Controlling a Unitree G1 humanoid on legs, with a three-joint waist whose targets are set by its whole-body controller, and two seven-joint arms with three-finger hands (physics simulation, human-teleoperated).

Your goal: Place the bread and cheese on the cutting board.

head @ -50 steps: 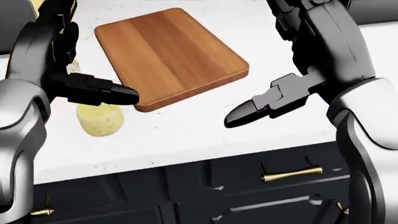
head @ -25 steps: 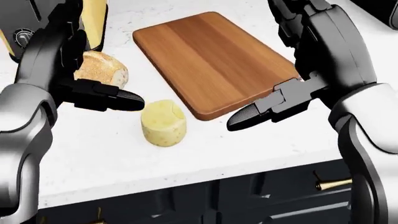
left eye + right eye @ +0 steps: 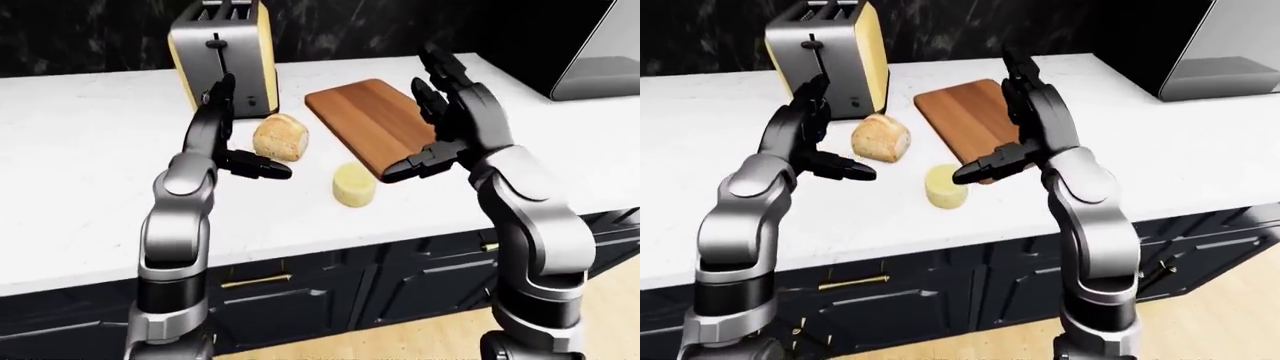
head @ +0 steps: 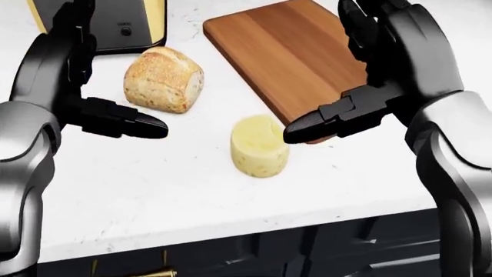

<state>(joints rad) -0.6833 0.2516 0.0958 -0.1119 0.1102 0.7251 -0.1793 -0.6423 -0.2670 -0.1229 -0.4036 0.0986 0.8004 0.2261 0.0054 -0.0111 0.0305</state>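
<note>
Head view: bread (image 4: 163,79) upper left, cheese (image 4: 260,145) centre, cutting board (image 4: 296,55) upper right; left hand (image 4: 85,86) and right hand (image 4: 369,75) both open, holding nothing.

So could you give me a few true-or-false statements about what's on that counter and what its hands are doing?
1. The bread lies on the cutting board. False: it rests on the white counter, left of the board in the head view.
2. The cheese sits off the board. True.
3. The left hand grips the bread. False: it is open and holds nothing.
4. The right hand is open. True.
5. A toaster stands near the bread. True.
</note>
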